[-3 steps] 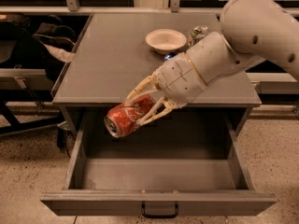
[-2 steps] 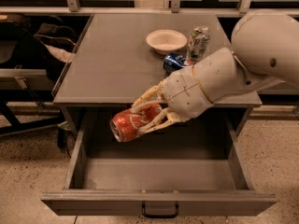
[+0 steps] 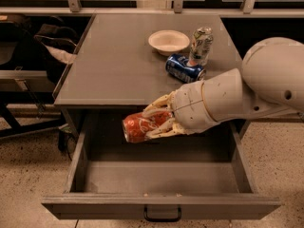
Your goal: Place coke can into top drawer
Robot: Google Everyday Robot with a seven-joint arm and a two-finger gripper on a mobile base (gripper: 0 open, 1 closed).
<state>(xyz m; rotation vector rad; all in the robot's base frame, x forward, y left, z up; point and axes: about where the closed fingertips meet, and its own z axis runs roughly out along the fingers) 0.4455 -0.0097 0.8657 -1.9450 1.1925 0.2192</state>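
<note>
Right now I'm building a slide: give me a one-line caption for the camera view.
Pincer holds the coke can sideways over the open top drawer, below the tabletop.

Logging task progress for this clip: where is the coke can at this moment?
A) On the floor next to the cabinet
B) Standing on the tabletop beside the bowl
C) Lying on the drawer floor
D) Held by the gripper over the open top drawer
D: the coke can lies sideways in the gripper, jaws closed round it, above the rear of the open top drawer.
</note>
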